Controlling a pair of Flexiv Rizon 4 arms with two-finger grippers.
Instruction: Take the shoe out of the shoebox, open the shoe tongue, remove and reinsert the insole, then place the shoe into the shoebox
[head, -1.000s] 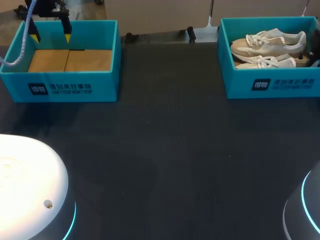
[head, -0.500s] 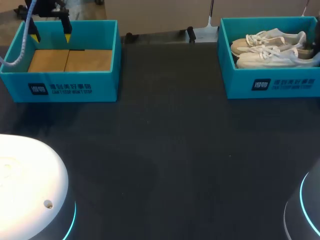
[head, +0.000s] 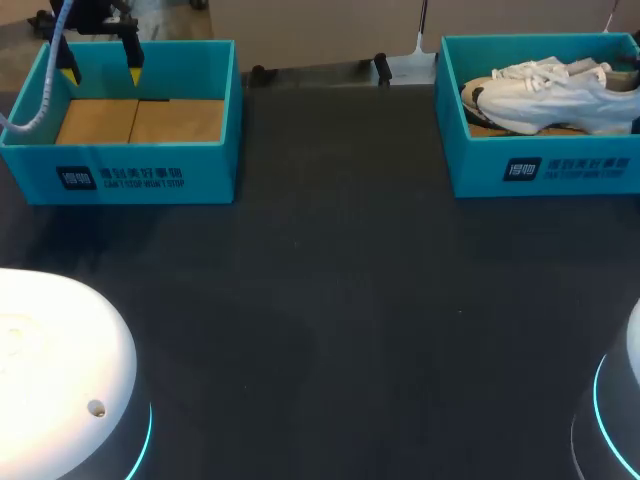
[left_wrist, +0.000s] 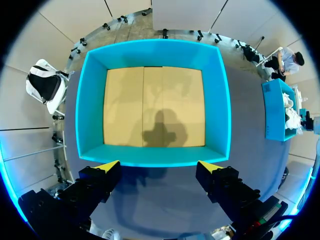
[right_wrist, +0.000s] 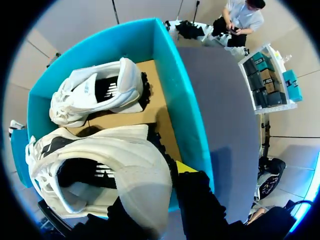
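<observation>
White shoe (head: 560, 95) now raised and tilted above rim of far-right shoebox (head: 540, 170), up off second shoe (right_wrist: 95, 92) | right gripper (right_wrist: 161, 186) clamped on heel | left gripper (left_wrist: 158, 166) wide over empty far-left shoebox (left_wrist: 155, 156) | take-out underway, tongue step next

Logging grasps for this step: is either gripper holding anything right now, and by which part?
The jaws of the right gripper grip the white shoe by its heel; the left gripper is open and empty.
</observation>
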